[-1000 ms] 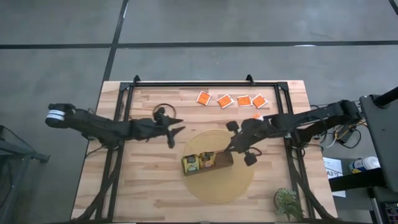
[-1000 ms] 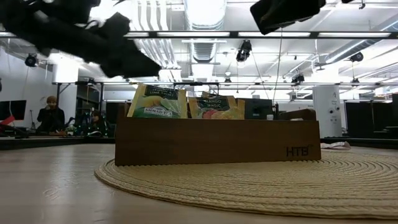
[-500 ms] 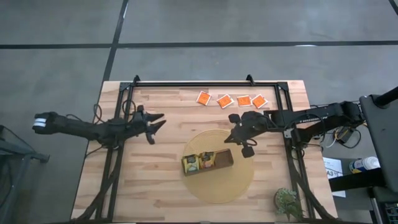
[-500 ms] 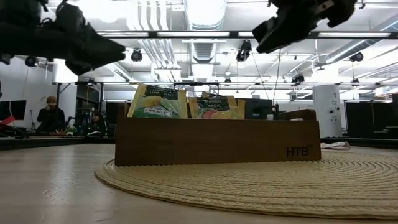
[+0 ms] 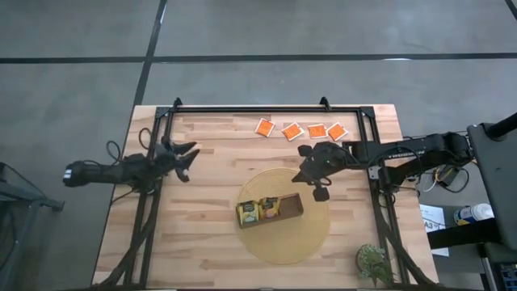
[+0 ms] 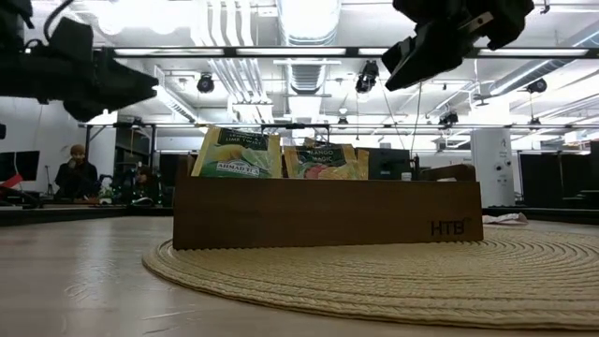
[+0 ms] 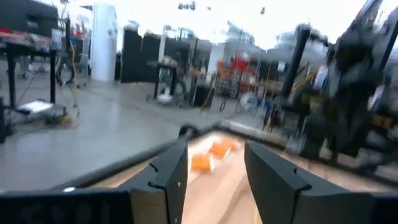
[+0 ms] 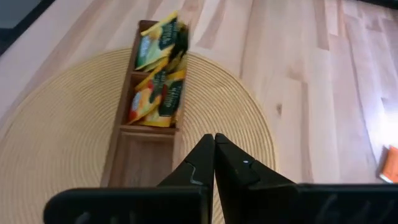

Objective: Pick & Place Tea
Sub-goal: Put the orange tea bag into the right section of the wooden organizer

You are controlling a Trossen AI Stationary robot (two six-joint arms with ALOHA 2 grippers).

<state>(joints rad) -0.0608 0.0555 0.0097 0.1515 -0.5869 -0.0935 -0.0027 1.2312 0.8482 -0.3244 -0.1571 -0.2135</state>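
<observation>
From my station, the right gripper (image 8: 214, 155) has its fingers (image 8: 239, 165) pressed together, tip against tip, with nothing between them. Directly ahead of those tips lies the wooden tray (image 8: 140, 158) on the round woven mat (image 8: 68, 124). The compartment nearest the fingertips is bare wood. The middle compartment holds yellow-orange sachets (image 8: 157, 98) with dark labels. The farthest compartment holds green-and-yellow sachets (image 8: 155, 43). Off to one side of the fingers, at the edge of that view, I see the corner of one bright orange sachet (image 8: 390, 163) on the bare worktop (image 8: 298, 74).

In the high view, the right gripper (image 5: 313, 168) hangs above the mat's (image 5: 283, 242) rim, between the tray (image 5: 292, 207) and the row of four bright orange sachets (image 5: 300, 130). Those four lie flat in a line on the worktop (image 5: 202, 234), well apart from the tray.

The left gripper (image 5: 184, 156) sits near the worktop's left edge, well apart from the tray and the mat. Its fingers (image 7: 168, 180) are spread, with a clear gap between them and nothing held. Through that gap I see two of the orange sachets (image 7: 210, 154), blurred, lying on the worktop beyond the tips.

In the low view, the tray (image 6: 328, 213) stands on the mat (image 6: 374, 281) with sachets leaning upright above its wall, one green-and-yellow (image 6: 236, 153) and one yellow-orange (image 6: 323, 161). Both grippers, left (image 6: 80, 80) and right (image 6: 449, 33), are raised clear of the surface. Far behind, a person (image 6: 77, 173) is in the room.
</observation>
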